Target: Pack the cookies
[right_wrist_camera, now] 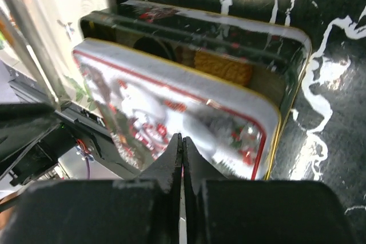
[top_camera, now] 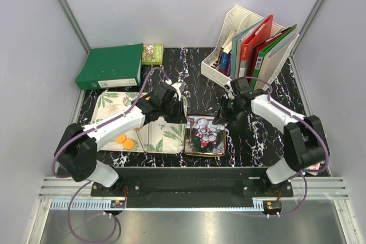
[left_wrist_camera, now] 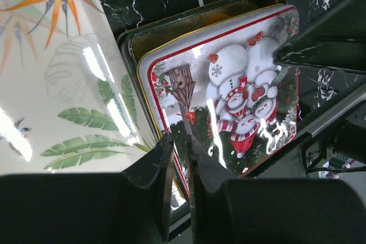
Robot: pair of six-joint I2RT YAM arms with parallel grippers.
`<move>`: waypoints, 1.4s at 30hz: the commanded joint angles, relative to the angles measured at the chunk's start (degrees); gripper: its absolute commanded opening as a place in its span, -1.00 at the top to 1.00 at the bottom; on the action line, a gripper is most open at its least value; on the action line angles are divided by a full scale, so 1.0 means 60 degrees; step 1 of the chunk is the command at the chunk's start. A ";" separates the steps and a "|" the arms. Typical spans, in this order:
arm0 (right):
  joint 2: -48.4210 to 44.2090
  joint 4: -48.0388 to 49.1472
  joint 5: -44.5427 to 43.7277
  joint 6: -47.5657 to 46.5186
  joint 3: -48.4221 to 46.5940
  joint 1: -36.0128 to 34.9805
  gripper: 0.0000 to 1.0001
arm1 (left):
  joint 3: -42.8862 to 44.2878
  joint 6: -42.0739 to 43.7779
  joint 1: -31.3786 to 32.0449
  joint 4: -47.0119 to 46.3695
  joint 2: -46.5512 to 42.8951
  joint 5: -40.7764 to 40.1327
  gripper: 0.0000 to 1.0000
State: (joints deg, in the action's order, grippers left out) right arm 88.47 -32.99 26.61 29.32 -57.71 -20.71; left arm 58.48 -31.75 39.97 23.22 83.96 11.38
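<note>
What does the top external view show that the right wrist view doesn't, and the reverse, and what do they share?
Only the top external view: orange cookies lying on the floral tray, plus the green binder and the file rack at the back. Only the right wrist view: the gap beside the offset snowman lid, with an orange-brown cookie-like piece inside the tin, and the right end effector shut, over the lid. Both: the snowman lid on the tin, and the black marble table.
</note>
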 commanded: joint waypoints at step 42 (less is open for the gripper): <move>0.0844 0.0460 -0.0451 0.0635 -0.2028 -0.0006 1.00 | -0.0503 0.0047 -0.0011 -0.0223 -0.0927 0.0008 0.63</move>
State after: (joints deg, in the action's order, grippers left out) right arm 99.13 -29.04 25.71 32.91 -68.88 -20.84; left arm 55.59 -31.75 39.99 23.00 80.55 11.75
